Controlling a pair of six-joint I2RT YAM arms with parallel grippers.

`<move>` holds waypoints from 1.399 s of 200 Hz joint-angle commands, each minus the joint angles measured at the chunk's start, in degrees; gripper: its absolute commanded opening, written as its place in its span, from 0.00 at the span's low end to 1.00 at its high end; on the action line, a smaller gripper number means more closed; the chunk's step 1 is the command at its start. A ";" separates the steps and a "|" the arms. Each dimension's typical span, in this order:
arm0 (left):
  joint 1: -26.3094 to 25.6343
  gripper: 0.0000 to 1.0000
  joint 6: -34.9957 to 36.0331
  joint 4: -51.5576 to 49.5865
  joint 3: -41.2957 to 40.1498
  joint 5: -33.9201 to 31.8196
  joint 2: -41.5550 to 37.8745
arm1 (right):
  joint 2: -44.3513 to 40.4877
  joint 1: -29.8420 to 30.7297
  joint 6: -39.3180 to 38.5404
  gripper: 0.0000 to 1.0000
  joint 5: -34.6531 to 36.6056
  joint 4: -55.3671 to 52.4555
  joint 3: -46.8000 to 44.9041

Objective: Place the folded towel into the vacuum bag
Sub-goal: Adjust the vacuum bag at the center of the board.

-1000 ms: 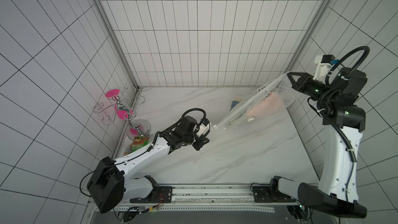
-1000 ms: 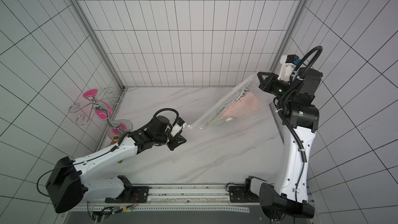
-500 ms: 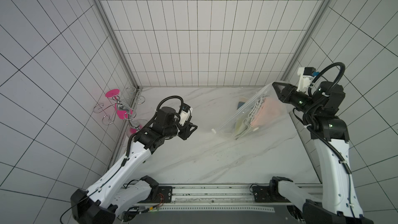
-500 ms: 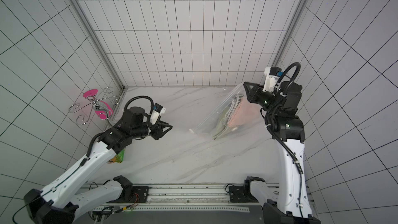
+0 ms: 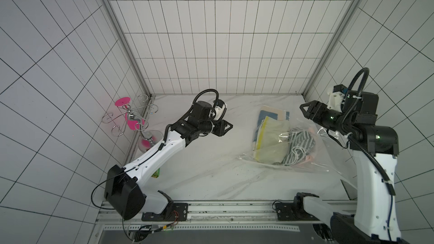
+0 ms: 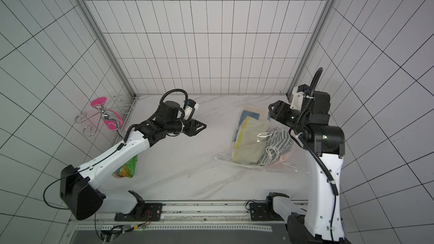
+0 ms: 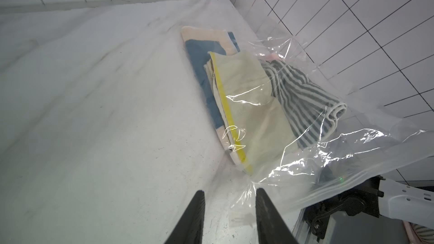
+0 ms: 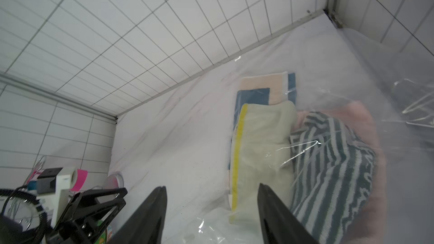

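One vacuum bag (image 5: 325, 159); four towels (image 8: 249, 96) (image 8: 260, 142) (image 8: 333, 160) (image 8: 361, 113); left pincer (image 5: 229, 127), right pincer (image 5: 303, 110)

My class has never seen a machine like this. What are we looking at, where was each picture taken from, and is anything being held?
Two white robot arms, left and right, stand at a white marble tabletop. Two pictures look down from overhead, side by side; two come from cameras on the arms' wrists. On the tabletop lies a large clear plastic vacuum bag with a cream towel with a yellow stripe and a grey-and-white striped towel inside. A wire-and-pink stand sits on the left arm's side. The left gripper and right gripper are both open, holding nothing.
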 commanded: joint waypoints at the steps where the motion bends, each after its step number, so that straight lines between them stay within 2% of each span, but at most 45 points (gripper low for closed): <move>1: -2.96 0.38 -2.39 7.01 4.62 2.69 3.76 | 3.02 -1.45 0.21 0.67 3.97 -6.57 8.17; 12: -4.62 0.38 -2.50 6.90 7.93 3.10 7.78 | 5.40 -1.42 0.90 0.65 5.22 -6.18 3.48; 41: -10.17 0.38 -1.39 5.98 15.88 3.04 18.71 | 5.64 -1.75 6.59 0.62 9.96 9.89 -23.62; 68: -12.30 0.37 -0.35 -1.31 20.39 0.05 24.47 | 14.57 -1.27 8.13 0.62 8.86 18.11 -30.81; 92: -9.96 0.40 -0.46 -2.87 16.70 -6.43 20.82 | 24.46 1.82 8.36 0.62 9.22 23.87 -30.62; 124: -1.25 0.42 -4.94 0.82 6.14 -6.72 10.60 | 39.33 8.88 7.91 0.62 6.61 27.14 -24.64; 151: 4.12 0.43 -3.58 1.08 -0.97 -8.14 2.47 | 51.58 17.96 2.72 0.62 5.26 24.94 -13.52; 168: 5.53 0.43 -2.61 1.14 -4.43 -10.75 -1.93 | 58.78 22.84 -1.69 0.62 4.88 18.78 -3.92; 179: 6.07 0.44 -1.92 1.47 -6.42 -12.18 -4.44 | 61.69 24.70 -1.87 0.63 4.76 17.09 -0.93; 207: 7.10 0.44 -1.26 0.58 -8.24 -13.13 -7.80 | 61.84 26.11 -1.21 0.62 1.94 20.37 -2.26; 222: 7.41 0.44 -1.05 -0.33 -8.15 -14.09 -8.43 | 60.68 26.29 -0.34 0.64 -2.05 21.31 -1.96; 238: 7.99 0.46 -1.82 -2.21 -7.31 -18.21 -9.41 | 56.79 26.48 1.22 0.76 -4.74 21.30 -1.13; 258: 9.96 0.49 -2.32 -1.77 -7.68 -21.36 -11.63 | 49.09 25.98 3.02 0.89 -3.66 21.30 0.16; 272: 11.28 0.53 -2.87 -0.41 -9.01 -24.94 -14.31 | 43.01 24.67 4.30 0.92 -2.59 21.25 -0.23; 280: 11.40 0.54 -2.12 0.92 -10.65 -29.37 -16.15 | 38.83 23.38 5.36 0.92 -1.75 24.22 -3.17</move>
